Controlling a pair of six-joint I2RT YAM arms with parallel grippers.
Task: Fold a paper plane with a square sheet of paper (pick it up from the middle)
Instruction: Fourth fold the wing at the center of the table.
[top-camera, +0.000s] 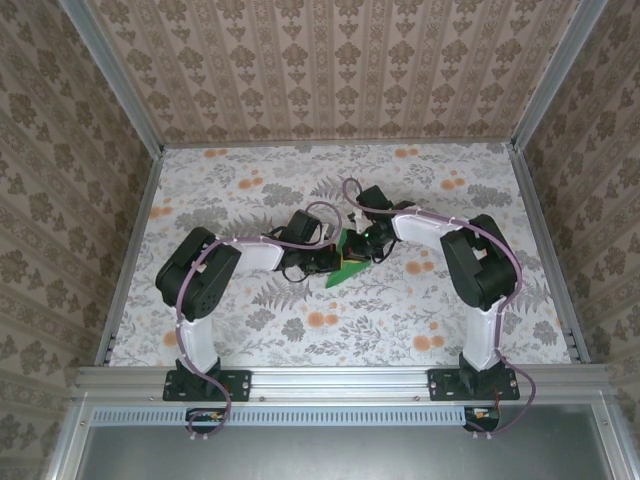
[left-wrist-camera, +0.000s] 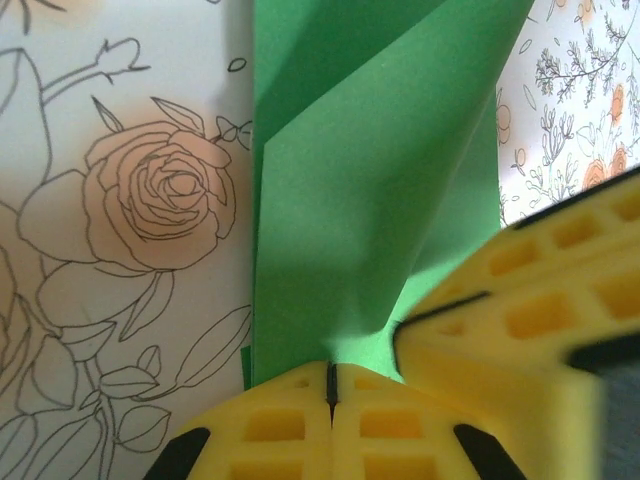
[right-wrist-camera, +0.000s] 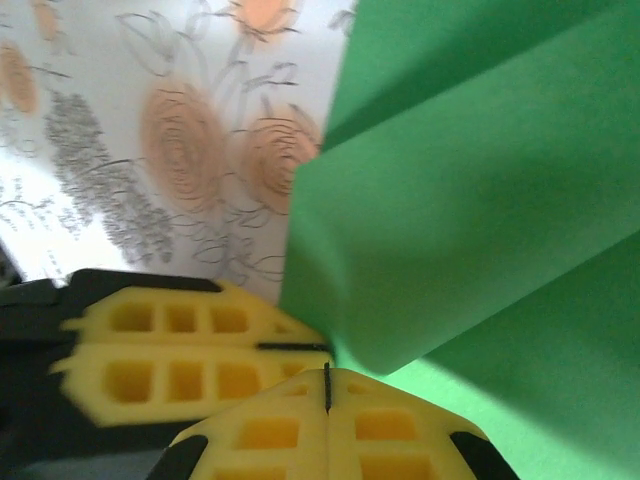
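My left gripper (left-wrist-camera: 330, 398) is pressed together on an edge of the folded green paper (left-wrist-camera: 350, 200). My right gripper (right-wrist-camera: 327, 392), just beside it, pinches the same paper. The paper is at the middle of the flowered table (top-camera: 240, 185).

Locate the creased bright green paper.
Top view: the creased bright green paper is at the middle of the floral table, gripped between the left hand on its left and the right hand on its right.

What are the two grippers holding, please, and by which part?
The folded green paper: left gripper and right gripper each pinch its edge, close together.
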